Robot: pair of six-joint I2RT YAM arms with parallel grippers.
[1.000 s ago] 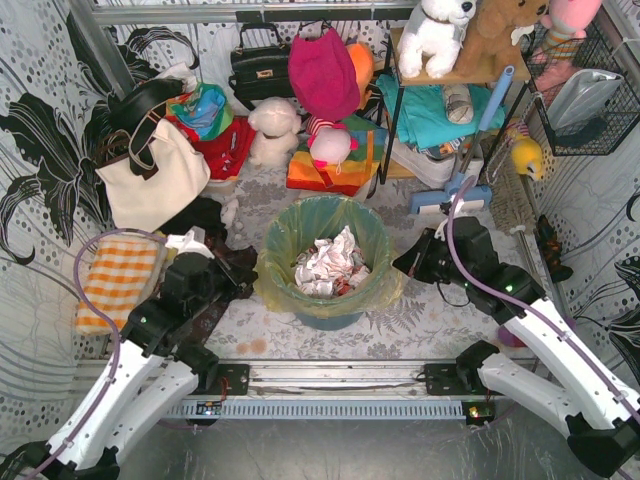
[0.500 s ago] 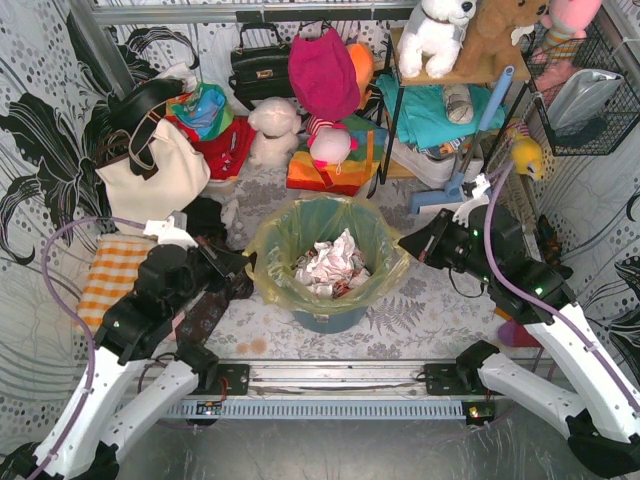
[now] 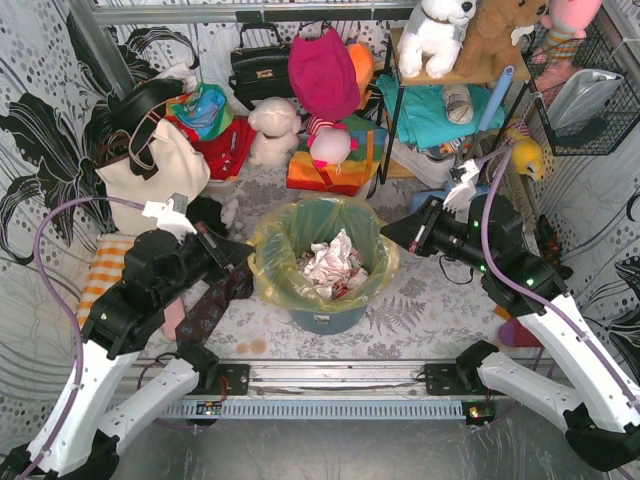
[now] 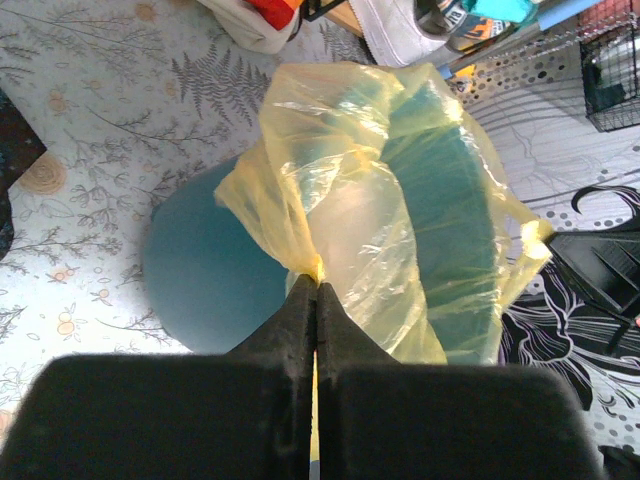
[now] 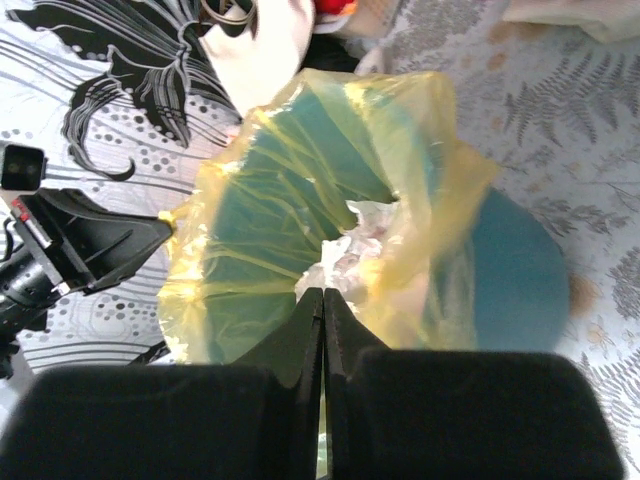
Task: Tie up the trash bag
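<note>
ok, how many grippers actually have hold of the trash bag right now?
2. The left gripper pinches the trash bag rim on its left side; the right gripper pinches the rim on the opposite, right side. Neither is hidden.

Fixed above and behind the arms, the top view looks steeply down on the tabletop [image 3: 420,315]. Both wrist views face the shared trash bag [image 4: 350,230] from opposite sides, close and apparently looking downward.

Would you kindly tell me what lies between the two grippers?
In the top view, the trash bag, lining the teal bin with crumpled paper inside, spans between the left gripper and right gripper.
</note>
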